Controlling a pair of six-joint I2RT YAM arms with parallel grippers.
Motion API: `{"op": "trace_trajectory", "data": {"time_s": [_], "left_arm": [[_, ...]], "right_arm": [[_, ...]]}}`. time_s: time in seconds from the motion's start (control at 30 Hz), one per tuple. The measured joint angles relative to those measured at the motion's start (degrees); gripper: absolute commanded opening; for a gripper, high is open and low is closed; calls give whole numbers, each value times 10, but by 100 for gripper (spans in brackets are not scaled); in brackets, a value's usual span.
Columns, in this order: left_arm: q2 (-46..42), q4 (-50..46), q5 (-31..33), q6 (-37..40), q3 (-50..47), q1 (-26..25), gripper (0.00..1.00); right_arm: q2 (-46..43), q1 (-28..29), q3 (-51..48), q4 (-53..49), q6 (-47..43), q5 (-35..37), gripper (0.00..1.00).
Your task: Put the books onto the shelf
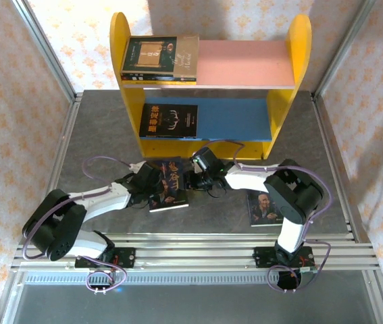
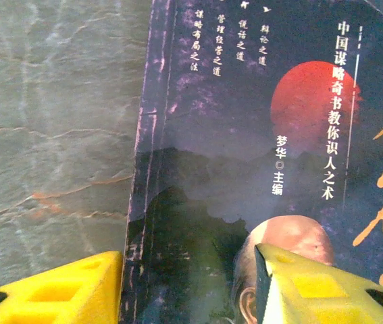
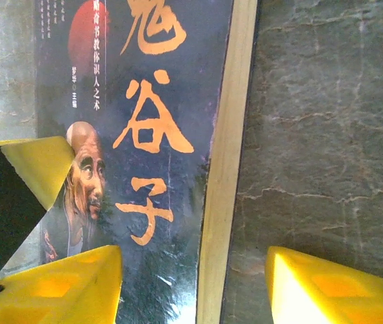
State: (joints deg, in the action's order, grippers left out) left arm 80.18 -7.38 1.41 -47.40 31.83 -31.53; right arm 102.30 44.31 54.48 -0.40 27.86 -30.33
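bearded-man book [image 1: 169, 183] lies flat just in front of the shelf [image 1: 245, 62], long axis running toward it; my left gripper [image 2: 188, 260] straddles its spine, my right gripper [image 3: 192, 255] its page edge, both jaws open.

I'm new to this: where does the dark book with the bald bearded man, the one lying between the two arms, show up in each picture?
Top external: the book lies centre, on the table before the shelf.
Left wrist: the book covers the right side.
Right wrist: the book covers the left and middle.
Shared landmark: its gold title characters.
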Motion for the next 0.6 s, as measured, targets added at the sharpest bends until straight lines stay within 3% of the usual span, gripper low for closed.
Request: {"op": "trace_trajectory", "data": {"time_s": [0.3,0.6], "left_arm": [[1,10,-17,6,6,-16,53],[-89,-47,-23,14,5,-18,57]], "right_arm": [[8,1,9,-20,-10,17,57],[8,2,10,-22,-11,19,57]]}}
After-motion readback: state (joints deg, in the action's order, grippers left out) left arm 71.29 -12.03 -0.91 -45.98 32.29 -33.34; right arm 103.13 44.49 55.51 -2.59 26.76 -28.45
